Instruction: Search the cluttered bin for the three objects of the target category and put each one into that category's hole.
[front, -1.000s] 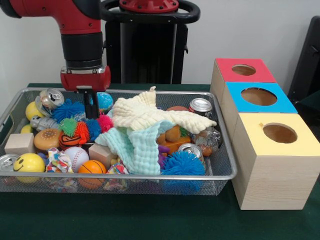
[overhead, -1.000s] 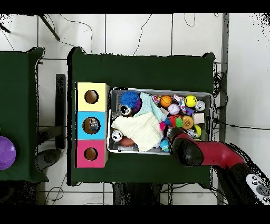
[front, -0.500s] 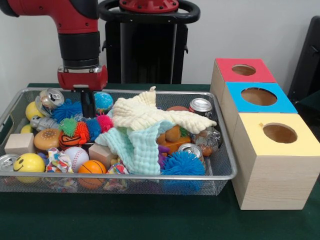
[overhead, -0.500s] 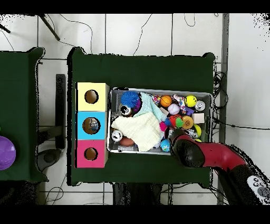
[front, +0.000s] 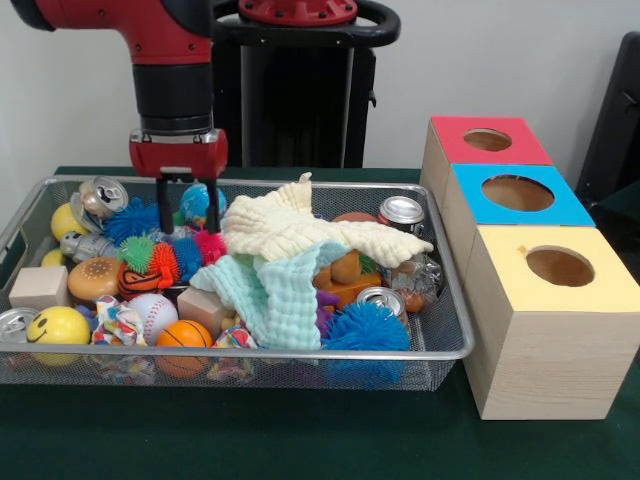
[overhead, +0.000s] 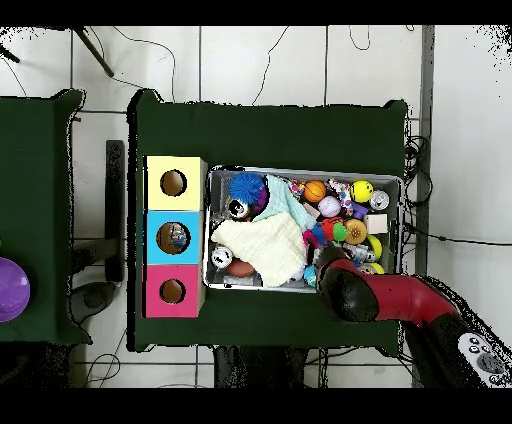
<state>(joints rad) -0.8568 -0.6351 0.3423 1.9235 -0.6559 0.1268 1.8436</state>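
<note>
Change: a moment ago my gripper (front: 186, 205) hung with its fingers close together just left of the blue-green ball (front: 197, 201); now I have slid a little toward frame right and the two fingers stand open in front of that ball, the right one across it.
Hand state: fingers apart, in front of the ball at the back edge of the bin (front: 445, 340); the right one crosses in front of it, the left stands clear of it, and I see no grip on it yet.
Lift: none visible; the ball sits at the same spot in the upper left of the front view as before.
Meaning for the task: I judge this to be the start of a grasp on a ball, so balls look like the category I am after, though nothing in view confirms it.
Task things: the ball lies behind my right finger; more balls sit lower left in the front view, a baseball (front: 152, 311), a small basketball (front: 184, 335) and a yellow smiley ball (front: 58, 326).
Holes: the red box (front: 485, 141), blue box (front: 517, 195) and yellow box (front: 556, 268) stand in a row at frame right, well apart from my hand.
Overhead view: my arm (overhead: 385, 297) covers the bin corner at lower right, so my fingers are hidden there.
Clutter: the cream cloth (front: 300, 229) and mint cloth (front: 268, 295) cover the bin's middle.
Writing: no brand, label or lettering is readable on the cans, boxes or toys.
</note>
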